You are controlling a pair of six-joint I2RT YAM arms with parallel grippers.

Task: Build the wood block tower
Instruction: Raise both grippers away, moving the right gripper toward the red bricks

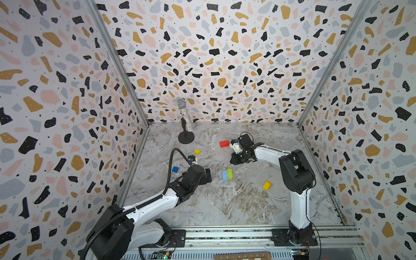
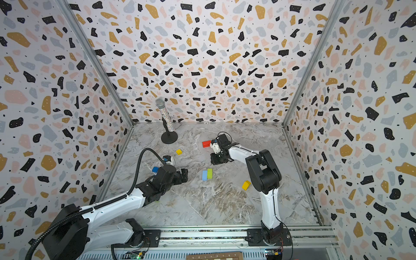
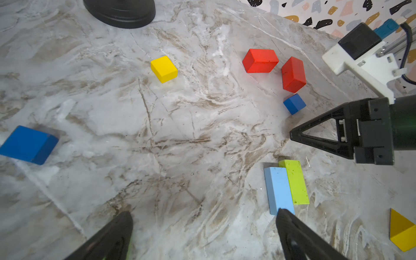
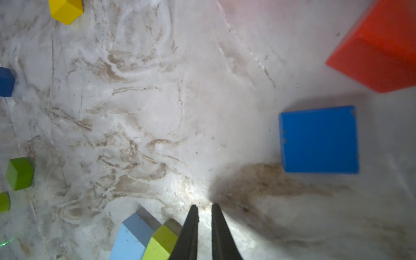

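My left claw [image 3: 203, 213] is spread wide and holds nothing. It hangs low over the marble table [image 1: 225, 207], just beside the light-blue brick [image 3: 278, 189]. That brick lies flat near the middle of the table, and the lime-green brick [image 3: 295, 182] touches its long side. So far the tower is only this pair; nothing is stacked on it.

My right claw [image 4: 205, 207] has its fingers almost pressed together, with a thin gap and nothing between them. It is low over the table past the far end of the pair. Near it sits a small blue cube [image 4: 319, 139]. Beyond that are a red brick [image 3: 260, 60] and a second red brick [image 3: 293, 74], close together.

The other wood blocks lie singly:
- A yellow cube [image 1: 197, 151] is toward the back.
- A larger blue block [image 1: 175, 169] is by my left arm.
- A yellow block [image 1: 267, 185] is near my right arm.
- Two small lime-green pieces [image 4: 19, 173] show clearly in my right wrist view.

A glittery microphone [image 1: 185, 114] stands on its black stand at the back left.
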